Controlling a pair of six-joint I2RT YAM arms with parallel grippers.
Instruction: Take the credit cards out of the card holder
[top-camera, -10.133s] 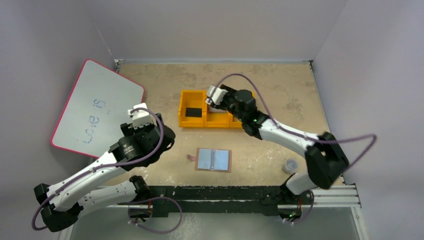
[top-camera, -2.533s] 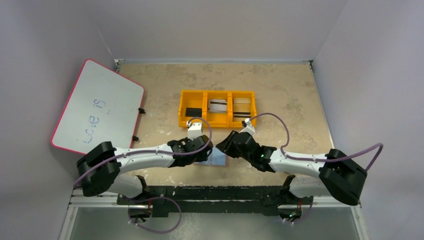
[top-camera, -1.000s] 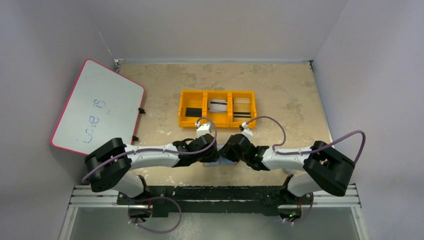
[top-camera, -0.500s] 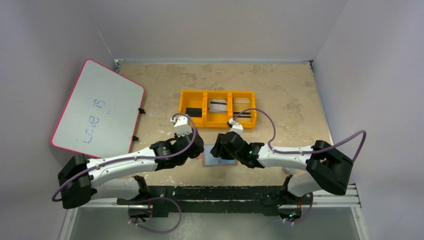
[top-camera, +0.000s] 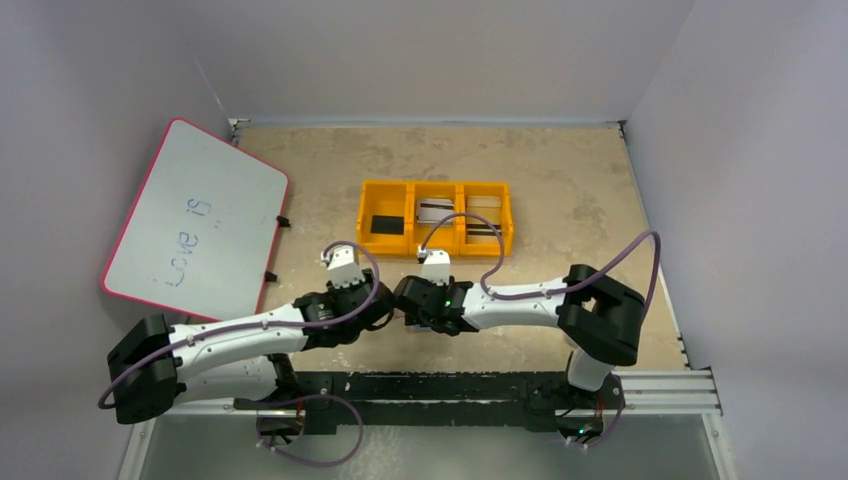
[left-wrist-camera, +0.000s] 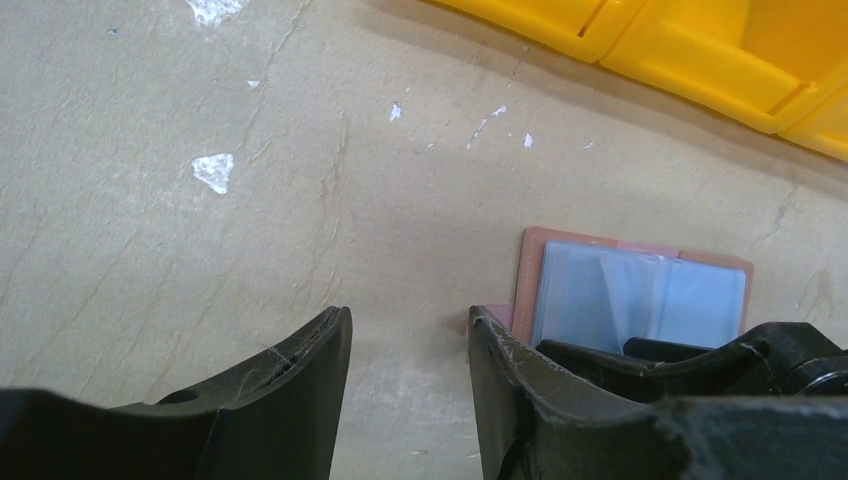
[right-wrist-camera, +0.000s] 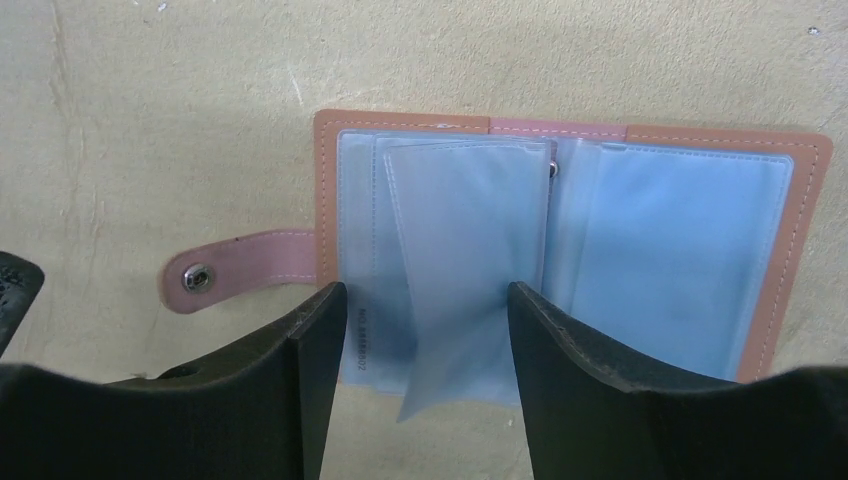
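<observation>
The card holder (right-wrist-camera: 800, 210) lies open and flat on the table: tan-pink leather with a snap tab (right-wrist-camera: 215, 275) and pale blue-grey panels. A pale blue-grey leaf (right-wrist-camera: 460, 250) stands up from its left half and reaches past the near edge; I cannot tell whether it is one of the credit cards or a sleeve. My right gripper (right-wrist-camera: 428, 305) is open astride that leaf and does not pinch it. My left gripper (left-wrist-camera: 405, 322) is open over bare table just left of the card holder (left-wrist-camera: 630, 290). From above, the right gripper (top-camera: 412, 312) hides the holder, and the left gripper (top-camera: 383, 312) is beside it.
An orange three-compartment tray (top-camera: 435, 186) with dark and pale flat items stands behind the grippers; its wall (left-wrist-camera: 700, 60) shows in the left wrist view. A red-rimmed whiteboard (top-camera: 195, 215) leans at the left. The right gripper's dark finger (left-wrist-camera: 700, 360) crowds my left one.
Both grippers have shifted left. The left one has come off the holder onto bare table. The right one has opened wider and now sits over the holder's left half.
</observation>
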